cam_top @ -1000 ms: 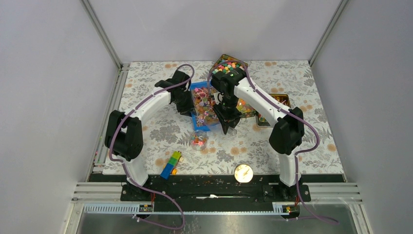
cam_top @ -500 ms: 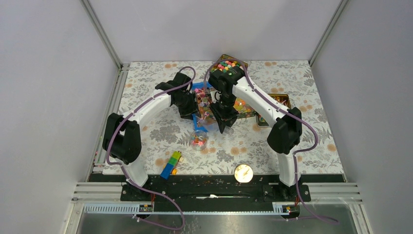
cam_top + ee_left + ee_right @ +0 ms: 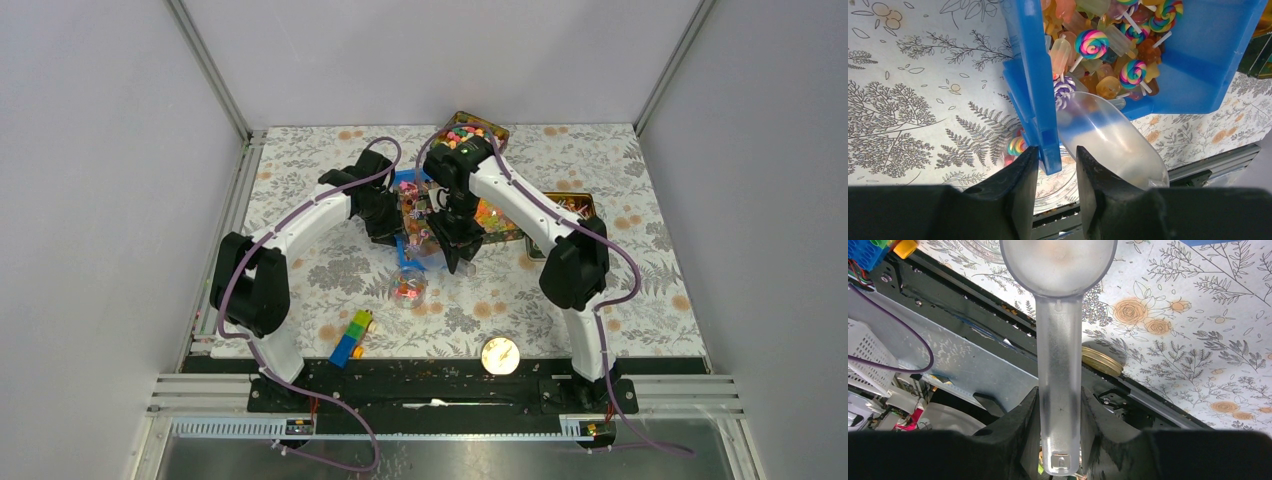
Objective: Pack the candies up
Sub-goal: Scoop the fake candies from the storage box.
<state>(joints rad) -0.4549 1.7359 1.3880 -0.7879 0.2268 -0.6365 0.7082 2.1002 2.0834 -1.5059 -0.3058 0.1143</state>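
Left gripper: the left gripper [image 3: 385,222] [image 3: 1054,160] is reaching in from the left and straddling the near-left wall of the blue bin [image 3: 1198,60] [image 3: 403,247]. One finger is lying against the wall and a sliver of gap is showing at the other. I cannot tell whether it is actually clamping.
Right gripper: the right gripper [image 3: 458,250] [image 3: 1059,400] is clenching the handle of the clear scoop [image 3: 1058,365] [image 3: 1108,140], with both fingers pressing on the stem.
Scoop: its bowl is sitting just over the near edge of the bin and its mouth is pointing into the opening. The bowl is looking empty in both wrist views.
Candies: the candies [image 3: 1108,55] are piling inside the blue bin, crowding towards its near corner. They are swirl lollipops on sticks mixed with translucent orange and yellowish pieces. One purple-striped piece is resting at the scoop's lip.
Bin: it is over the centre of the floral tablecloth [image 3: 330,270], between the two wrists, and appears to be tilting.
Jar: a small clear jar [image 3: 408,288] is standing just near of the bin and holding a few coloured pieces.
Other items: toy blocks [image 3: 350,338] [image 3: 868,252] are lying near-left. A gold lid [image 3: 500,355] [image 3: 1103,362] is lying near-centre by the table edge. A far tray [image 3: 502,128] of multicoloured sweets is sitting behind the right arm.
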